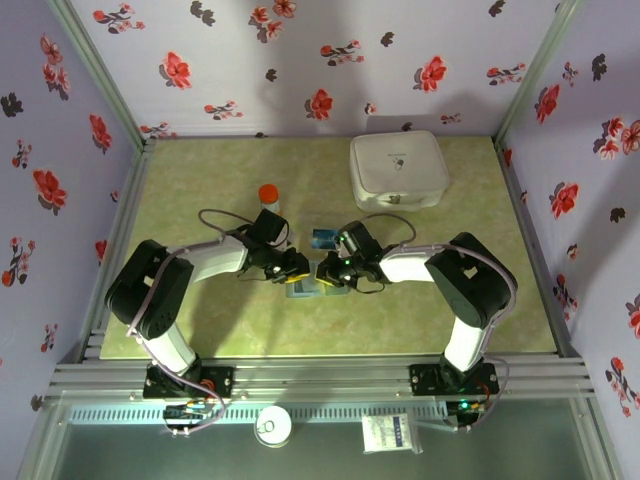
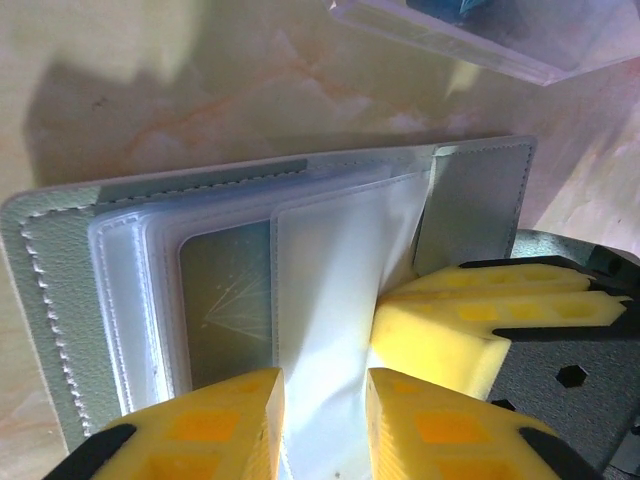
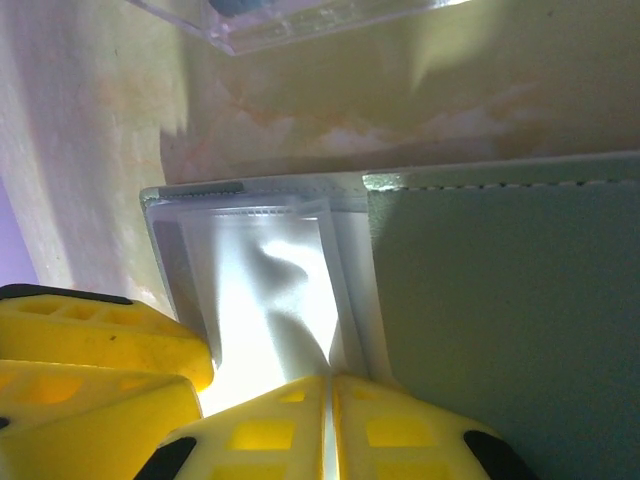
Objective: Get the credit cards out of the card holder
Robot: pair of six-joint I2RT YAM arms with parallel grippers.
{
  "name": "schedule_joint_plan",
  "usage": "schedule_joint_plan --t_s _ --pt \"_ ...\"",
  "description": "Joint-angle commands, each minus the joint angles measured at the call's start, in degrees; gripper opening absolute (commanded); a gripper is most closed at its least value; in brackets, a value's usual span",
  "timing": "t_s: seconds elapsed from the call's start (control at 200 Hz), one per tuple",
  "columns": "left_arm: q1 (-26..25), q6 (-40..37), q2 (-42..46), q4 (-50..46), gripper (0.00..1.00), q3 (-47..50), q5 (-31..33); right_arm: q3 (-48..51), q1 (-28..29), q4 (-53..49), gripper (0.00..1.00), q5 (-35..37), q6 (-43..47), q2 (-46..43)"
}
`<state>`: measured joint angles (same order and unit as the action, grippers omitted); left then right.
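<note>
- The card holder (image 2: 60, 300), a dull grey-green stitched folding wallet with clear plastic sleeves, lies open and flat on the pale green marbled table (image 1: 200, 320). It sits mid-table, between the two arms.
- The left gripper (image 2: 322, 400) has its yellow fingers set narrow, with a clear sleeve of the card holder beneath them.
- The right gripper (image 3: 330, 400) has its yellow fingers almost touching. They are clamped on the thin edge of another clear sleeve, just beside the grey-green cover panel.
- The fingertips of the two grippers stand just beside each other over the sleeves.
- One pale card (image 2: 225, 300) with faint ray lines sits inside a sleeve, next to the sleeve beneath the left gripper.
- A bright blue credit card (image 1: 325, 238) lies outside the card holder in a shallow clear plastic tray (image 2: 480, 45), just beyond the wallet.
- A white rounded square box (image 1: 398, 170) stands at the far edge of the table, a little right of centre, well apart.
- A small red-capped container (image 1: 268, 193) stands beyond the left gripper; it is too small to tell more.
</note>
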<state>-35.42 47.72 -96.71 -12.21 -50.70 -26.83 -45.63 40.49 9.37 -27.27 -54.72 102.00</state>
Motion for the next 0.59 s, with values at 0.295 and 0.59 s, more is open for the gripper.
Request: schedule_joint_plan --t_s 0.295,0.59 --pt "-0.6 0.2 2.0 -3.2 0.37 -1.0 2.0 4.6 -1.5 6.8 0.07 -0.8 -3.6 0.1" --pt "-1.2 1.5 0.8 -1.3 0.38 -1.3 0.6 6.7 -2.0 12.0 0.04 -2.3 -5.8 0.8"
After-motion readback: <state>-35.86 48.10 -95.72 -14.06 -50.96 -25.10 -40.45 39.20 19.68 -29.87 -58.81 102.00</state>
